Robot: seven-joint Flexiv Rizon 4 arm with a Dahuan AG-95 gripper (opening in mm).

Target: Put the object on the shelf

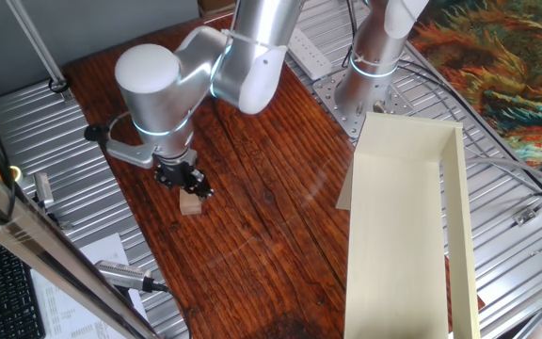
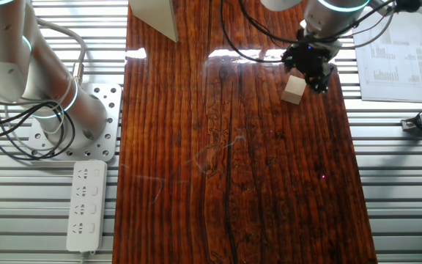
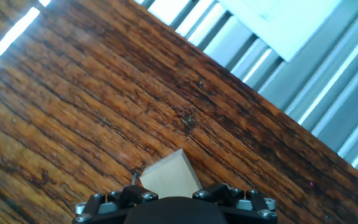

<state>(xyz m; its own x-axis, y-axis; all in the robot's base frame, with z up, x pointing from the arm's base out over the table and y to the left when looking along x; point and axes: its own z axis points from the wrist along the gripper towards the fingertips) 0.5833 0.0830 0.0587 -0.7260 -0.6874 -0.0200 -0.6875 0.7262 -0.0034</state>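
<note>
The object, a small pale tan wooden cube (image 1: pixel 191 203), rests on the dark wooden table. It also shows in the other fixed view (image 2: pixel 294 89) and at the bottom of the hand view (image 3: pixel 169 175). My gripper (image 1: pixel 187 183) hangs right over it, its black fingers (image 2: pixel 321 78) a little above the cube's top. The jaws look open and hold nothing. The hand hides the cube's near part in the hand view. The shelf (image 1: pixel 398 169), a long cream open box, lies at the right, well away from the cube.
A second arm's base (image 1: pixel 370 71) stands behind the shelf. Ribbed metal surfaces flank the table. A printed sheet (image 2: pixel 390 51) lies beside the cube's end of the table. A power strip (image 2: pixel 86 205) and cables lie on the far side.
</note>
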